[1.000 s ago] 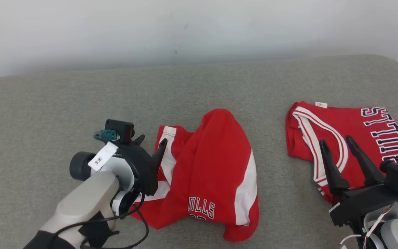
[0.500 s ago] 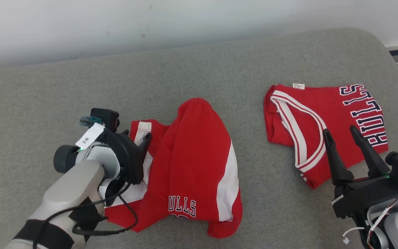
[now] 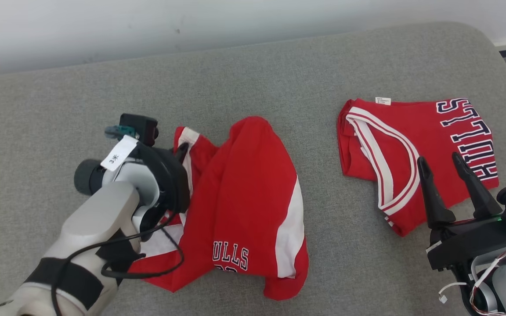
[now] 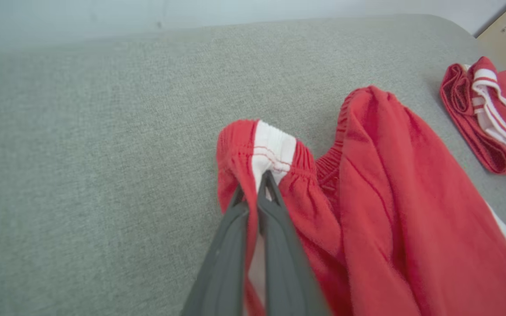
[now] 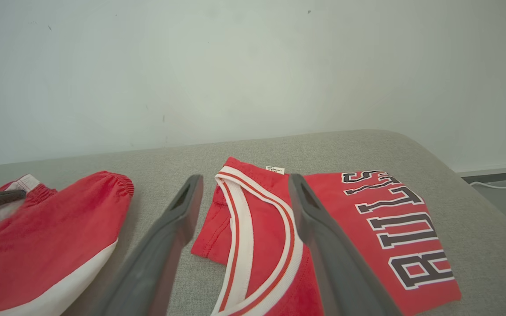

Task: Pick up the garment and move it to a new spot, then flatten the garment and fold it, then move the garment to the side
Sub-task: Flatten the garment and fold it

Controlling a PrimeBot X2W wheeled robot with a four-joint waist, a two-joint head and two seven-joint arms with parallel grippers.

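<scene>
Red cloth twice: two garments on the grey cushion. Nearest, at 4 o'clock in the head view, the right gripper spreads wide, holding nothing, over the folded jersey; its wrist view reads "BULLS" whole. The left gripper, with one white tag beginning "3", is pinched on the waistband of the shorts at their 10 o'clock, plainest from its wrist; the shorts read "ULLS"

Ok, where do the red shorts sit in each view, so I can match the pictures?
Head view: shorts at centre-left, waistband pinched by the left gripper.
Left wrist view: centre to lower right, waistband corner in that gripper's shut jaws.
Right wrist view: lower left corner.
Shared landmark: the folded jersey, right of the shorts in all three.
</scene>
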